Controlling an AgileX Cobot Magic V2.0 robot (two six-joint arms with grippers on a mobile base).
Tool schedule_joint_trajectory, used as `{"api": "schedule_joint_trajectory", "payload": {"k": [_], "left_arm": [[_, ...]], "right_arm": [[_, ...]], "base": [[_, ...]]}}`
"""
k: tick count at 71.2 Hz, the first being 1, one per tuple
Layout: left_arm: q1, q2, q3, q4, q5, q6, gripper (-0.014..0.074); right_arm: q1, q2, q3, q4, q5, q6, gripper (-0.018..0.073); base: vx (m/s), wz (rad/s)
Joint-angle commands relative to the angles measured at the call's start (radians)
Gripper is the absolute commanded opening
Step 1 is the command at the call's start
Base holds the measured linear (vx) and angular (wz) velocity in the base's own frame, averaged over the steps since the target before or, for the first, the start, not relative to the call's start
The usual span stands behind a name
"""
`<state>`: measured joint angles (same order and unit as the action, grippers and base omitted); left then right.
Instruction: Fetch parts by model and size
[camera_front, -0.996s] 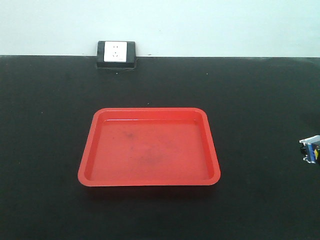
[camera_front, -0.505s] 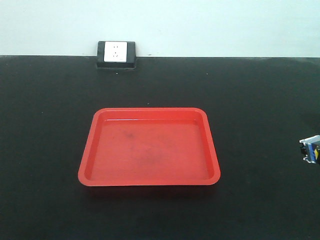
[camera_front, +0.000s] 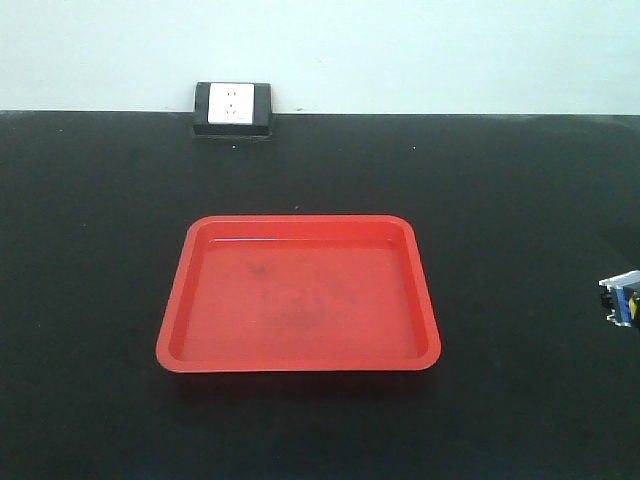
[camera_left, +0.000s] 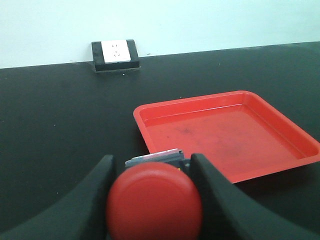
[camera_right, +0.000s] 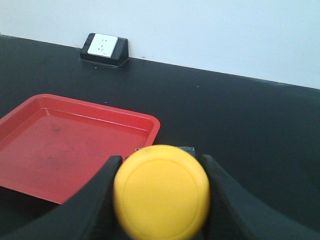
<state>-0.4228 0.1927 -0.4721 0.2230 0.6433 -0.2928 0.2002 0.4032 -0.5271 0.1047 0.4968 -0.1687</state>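
In the left wrist view my left gripper (camera_left: 150, 162) is shut on the red-capped push-button switch (camera_left: 154, 200). Its cap fills the gap between the black fingers (camera_left: 102, 172), and its grey-and-blue base (camera_left: 155, 159) points toward the red tray (camera_left: 225, 135). In the right wrist view my right gripper (camera_right: 160, 160) is shut on the yellow-capped switch (camera_right: 161, 190), held just right of the tray's near right corner (camera_right: 150, 127). In the front view a silver-and-blue switch base (camera_front: 620, 300) pokes in at the right edge. The grippers themselves are outside that view.
The red tray (camera_front: 175, 330) lies mid-table and holds nothing. A black-framed white wall socket (camera_front: 233, 108) sits at the table's back edge, left of centre. The tabletop is black, and a pale wall stands behind it.
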Motion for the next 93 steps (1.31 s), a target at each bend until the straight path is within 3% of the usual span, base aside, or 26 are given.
{"api": "schedule_joint_trajectory", "payload": {"k": [1, 17, 41, 54, 60, 67, 93], "left_arm": [[-0.003, 0.010, -0.025, 0.004, -0.078, -0.004, -0.0006], [-0.003, 0.010, -0.025, 0.010, -0.081, -0.004, -0.0006], [-0.003, 0.044, -0.052, 0.008, -0.174, -0.013, -0.0006], [-0.003, 0.285, -0.213, -0.030, -0.102, 0.001, -0.0006], [-0.003, 0.426, -0.300, -0.050, -0.061, 0.046, -0.0006], [-0.003, 0.573, -0.376, -0.053, -0.056, 0.082, -0.0004], [-0.003, 1.006, -0.628, -0.088, -0.050, 0.089, 0.0004]], "right_arm": [[-0.004, 0.010, -0.029, -0.002, -0.082, -0.009, -0.0005], [-0.004, 0.010, -0.029, -0.002, -0.082, -0.009, -0.0005], [-0.004, 0.010, -0.029, -0.002, -0.082, -0.009, -0.0005], [-0.004, 0.010, -0.029, -0.002, -0.082, -0.009, -0.0005], [-0.004, 0.010, -0.029, -0.002, -0.082, -0.009, -0.0005], [-0.004, 0.010, -0.029, -0.002, -0.082, -0.009, -0.0005], [-0.004, 0.010, -0.029, -0.002, -0.082, -0.009, -0.0005]], "base": [[0.00, 0.00], [0.00, 0.00], [0.00, 0.00], [0.00, 0.00], [0.00, 0.00], [0.00, 0.00], [0.00, 0.00]]}}
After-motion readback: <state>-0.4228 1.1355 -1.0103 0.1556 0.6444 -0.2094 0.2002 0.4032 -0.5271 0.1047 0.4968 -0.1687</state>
